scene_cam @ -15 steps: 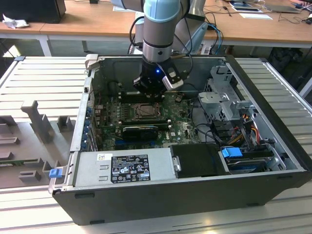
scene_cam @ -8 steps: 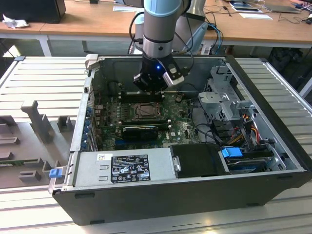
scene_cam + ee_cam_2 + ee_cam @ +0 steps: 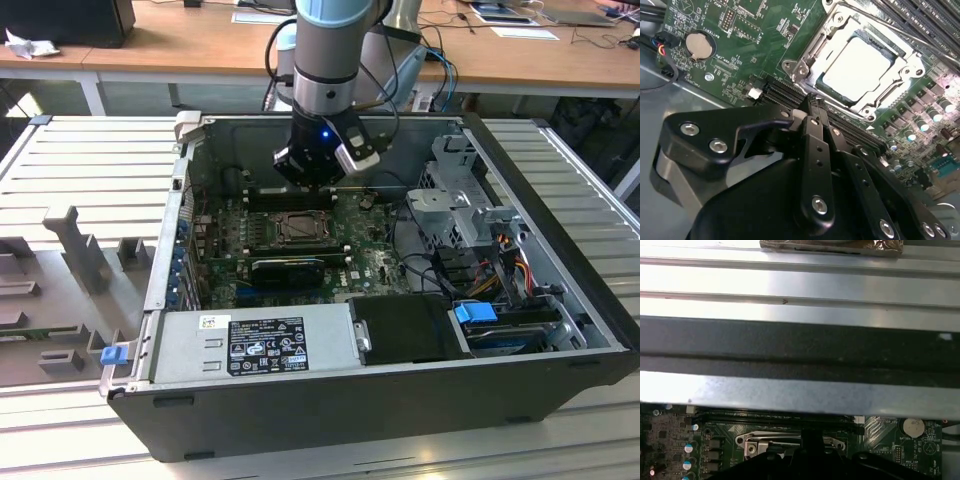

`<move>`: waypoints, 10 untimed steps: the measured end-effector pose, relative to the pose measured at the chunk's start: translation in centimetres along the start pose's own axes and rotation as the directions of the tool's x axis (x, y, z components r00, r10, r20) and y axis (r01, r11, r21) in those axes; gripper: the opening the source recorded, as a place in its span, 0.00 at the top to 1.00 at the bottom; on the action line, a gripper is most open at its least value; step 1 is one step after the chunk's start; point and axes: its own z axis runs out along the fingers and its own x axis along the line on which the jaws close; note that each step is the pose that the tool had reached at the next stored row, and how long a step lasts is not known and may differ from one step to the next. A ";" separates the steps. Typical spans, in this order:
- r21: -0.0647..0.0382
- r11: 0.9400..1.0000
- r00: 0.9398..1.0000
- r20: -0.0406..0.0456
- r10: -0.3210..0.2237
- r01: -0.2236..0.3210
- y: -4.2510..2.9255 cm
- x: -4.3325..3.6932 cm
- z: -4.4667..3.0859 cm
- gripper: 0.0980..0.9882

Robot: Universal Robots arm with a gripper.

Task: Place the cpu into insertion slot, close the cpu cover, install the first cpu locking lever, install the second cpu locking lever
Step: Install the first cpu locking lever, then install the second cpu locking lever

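My gripper [image 3: 318, 168] hangs inside the open computer case [image 3: 560, 330], just above the green motherboard [image 3: 372, 262] near its back edge; its fingers [image 3: 816, 131] are drawn together with nothing between them. In the second wrist view the cpu [image 3: 856, 70] sits in the insertion slot [image 3: 810, 52], the cpu cover [image 3: 900, 62] lying flat around it, silver top showing through the window.

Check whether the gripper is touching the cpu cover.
Apart. In the second wrist view the gripper ends over the dark memory slots, right beside the near edge of the cpu cover.
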 end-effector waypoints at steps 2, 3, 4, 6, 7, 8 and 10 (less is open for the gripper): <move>0.000 1.000 1.000 0.000 0.000 0.000 -0.08 0.00 0.00 0.99; 0.000 1.000 1.000 0.000 0.000 0.000 -0.11 0.01 0.00 0.99; 0.000 1.000 1.000 0.000 0.000 0.000 -0.13 0.01 -0.01 0.99; 0.000 1.000 1.000 0.000 0.000 0.000 -0.16 0.01 -0.01 0.99; 0.000 1.000 1.000 0.000 0.000 0.000 -0.17 0.01 -0.01 0.99; 0.000 1.000 1.000 0.000 0.000 0.000 -0.20 0.01 -0.02 0.99; 0.000 1.000 1.000 0.000 0.000 0.000 -0.40 0.02 -0.03 0.99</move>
